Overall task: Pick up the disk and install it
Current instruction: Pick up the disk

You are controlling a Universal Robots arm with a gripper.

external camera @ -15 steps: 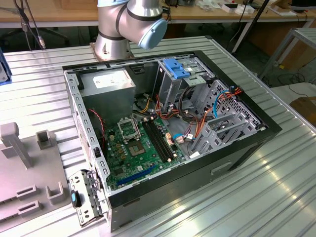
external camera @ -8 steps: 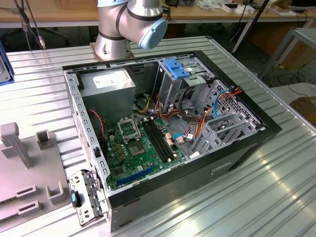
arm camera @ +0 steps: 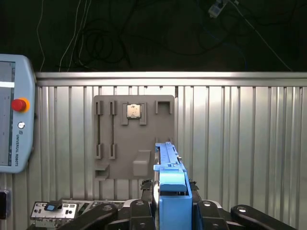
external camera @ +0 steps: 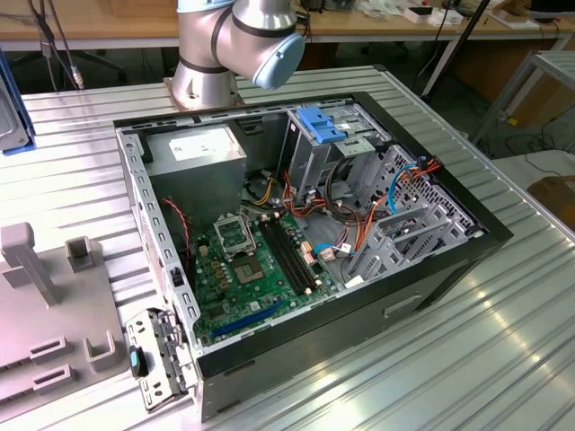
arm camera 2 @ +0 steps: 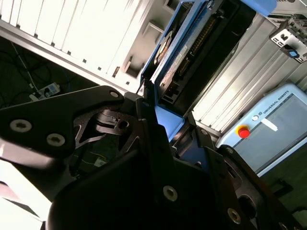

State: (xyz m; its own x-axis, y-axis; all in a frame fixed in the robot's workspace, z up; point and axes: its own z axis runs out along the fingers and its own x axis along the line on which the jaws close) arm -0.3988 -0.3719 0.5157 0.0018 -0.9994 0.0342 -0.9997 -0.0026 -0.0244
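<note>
Disk (arm camera: 168, 160), held edge-on, sits clamped in the pincer (arm camera: 173, 199) above the ribbed table (arm camera: 240, 143), its edges clear.

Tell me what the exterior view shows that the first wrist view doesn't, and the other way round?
Exterior view: the open computer case with its green circuit board, and the arm's base. First wrist view: the gripper clamped on the disk, and a control tablet with a red button. Shared: the ribbed metal table and the grey slotted board.
</note>
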